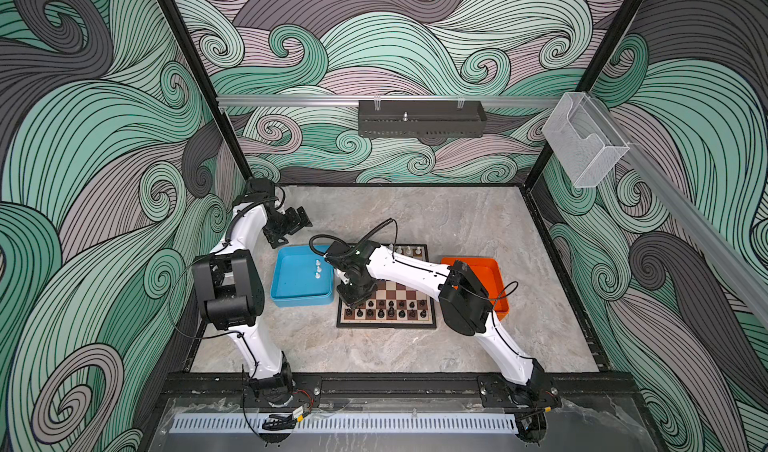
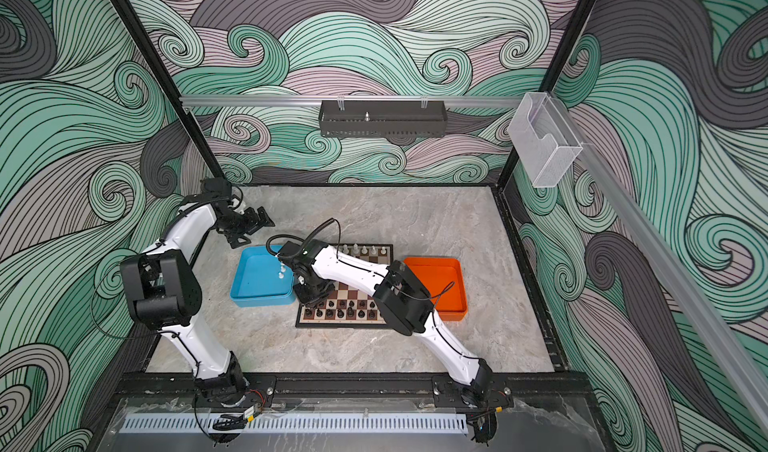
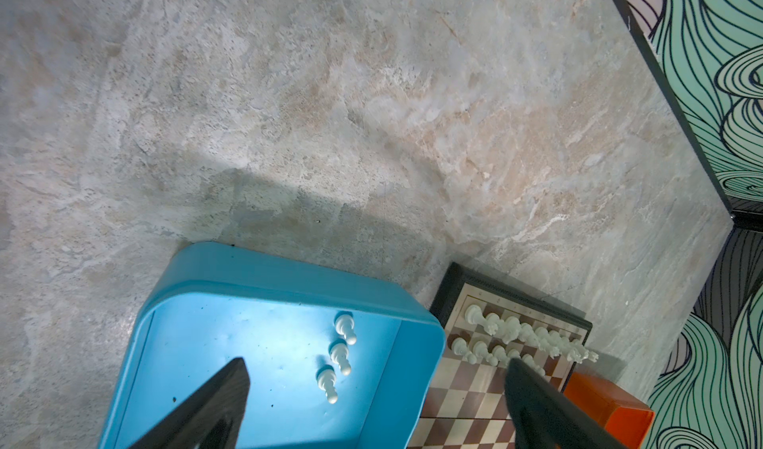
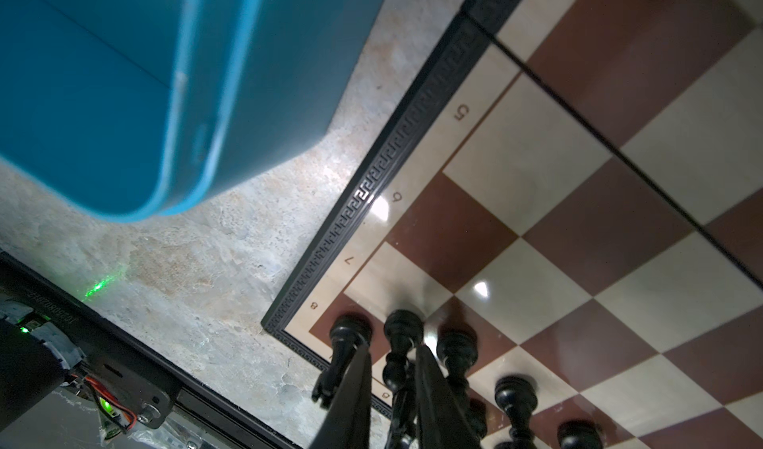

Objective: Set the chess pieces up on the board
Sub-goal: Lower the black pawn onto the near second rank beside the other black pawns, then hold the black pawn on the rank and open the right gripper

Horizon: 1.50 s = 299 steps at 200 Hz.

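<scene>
Only the right wrist view shows the right gripper (image 4: 392, 350) closing on a black piece (image 4: 402, 328) at the board (image 4: 536, 145) corner | left gripper (image 3: 375, 361) spread wide, raised near blue tray (image 3: 289, 279) containing three white pawns (image 3: 339, 354)

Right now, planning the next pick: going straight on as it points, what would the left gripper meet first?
Probably the table just past the blue tray. The open left gripper might clip that tray's far rim first, since depth is unclear.
</scene>
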Available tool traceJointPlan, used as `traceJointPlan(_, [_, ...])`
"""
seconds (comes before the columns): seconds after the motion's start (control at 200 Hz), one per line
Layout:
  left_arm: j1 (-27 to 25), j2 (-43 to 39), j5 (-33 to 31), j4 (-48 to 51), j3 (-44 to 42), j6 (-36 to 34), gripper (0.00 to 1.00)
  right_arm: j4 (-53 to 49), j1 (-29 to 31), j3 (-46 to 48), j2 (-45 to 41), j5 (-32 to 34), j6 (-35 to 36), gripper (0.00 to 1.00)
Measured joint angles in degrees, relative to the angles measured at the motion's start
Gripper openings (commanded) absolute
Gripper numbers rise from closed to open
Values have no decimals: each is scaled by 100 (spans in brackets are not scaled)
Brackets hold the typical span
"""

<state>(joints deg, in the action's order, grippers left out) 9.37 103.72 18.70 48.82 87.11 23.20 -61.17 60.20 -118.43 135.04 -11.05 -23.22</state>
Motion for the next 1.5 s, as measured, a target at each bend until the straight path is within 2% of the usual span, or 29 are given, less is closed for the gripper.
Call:
traceJointPlan(0.27, [0, 0, 2, 0, 0, 0, 99, 0, 0, 0, 0, -9, 0, 20])
traceJointPlan(0.746, [4, 0, 4, 0, -2, 22, 99, -2, 0, -2, 0, -11, 0, 11])
traceJointPlan(1.496, [31, 0, 15, 0, -2, 37, 99, -85, -28, -282, 11, 87, 28, 11])
